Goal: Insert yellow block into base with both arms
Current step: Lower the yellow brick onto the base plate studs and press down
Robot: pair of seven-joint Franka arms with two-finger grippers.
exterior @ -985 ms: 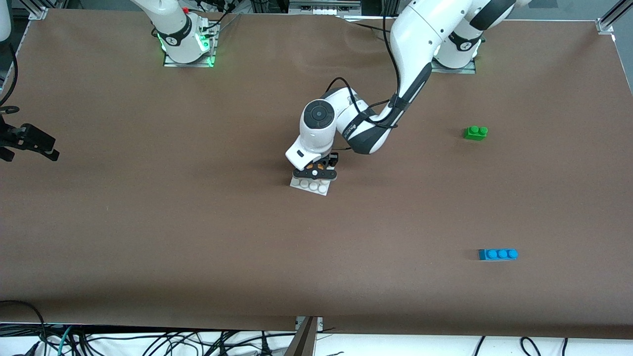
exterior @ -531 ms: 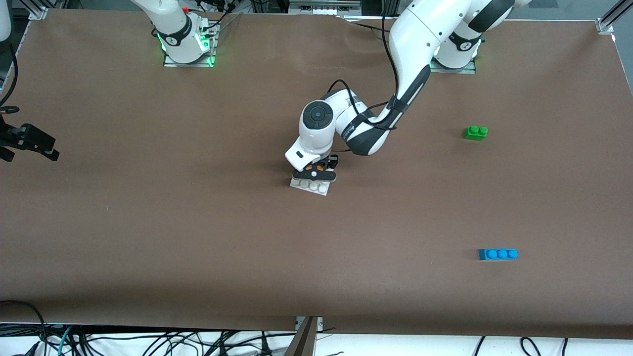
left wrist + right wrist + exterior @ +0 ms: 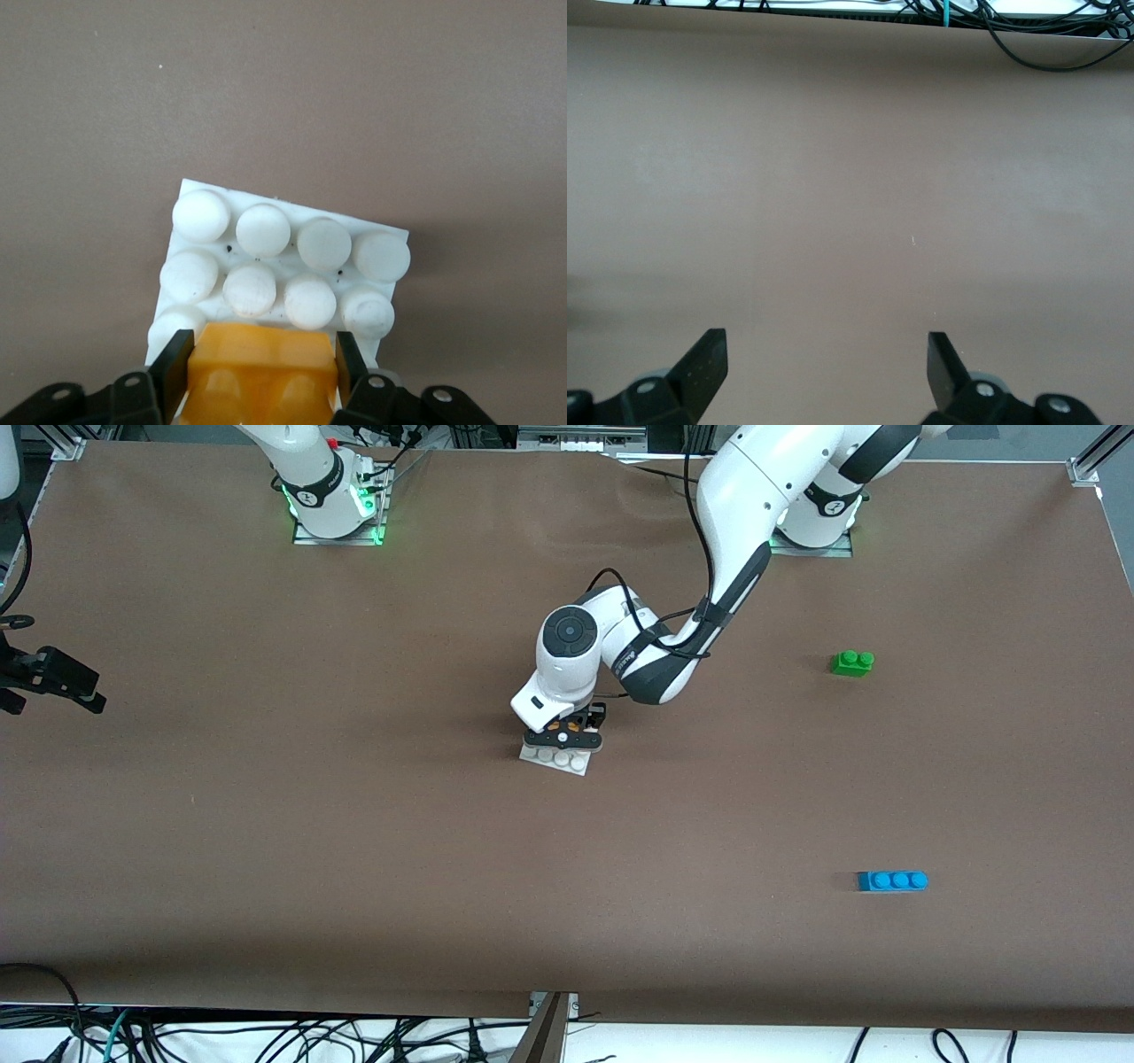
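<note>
My left gripper [image 3: 563, 737] is shut on the yellow block [image 3: 576, 727], which it holds over the white base [image 3: 532, 755] in the middle of the table. In the left wrist view the fingers [image 3: 177, 359] clamp the two short ends of the yellow block [image 3: 261, 354]. The block covers the base's [image 3: 292, 211] stud rows under the gripper; two rows of white studs stay bare. I cannot tell whether the block is pressed home. My right gripper [image 3: 824, 345] is open and empty over bare table; this arm waits.
A green two-stud brick [image 3: 852, 662] and a blue three-stud brick [image 3: 893, 880] lie toward the left arm's end, the blue one nearer the front camera. Cables [image 3: 1028, 35] hang past the table's edge.
My left gripper has sunk very slightly with the yellow block onto the base. The right arm has not moved.
</note>
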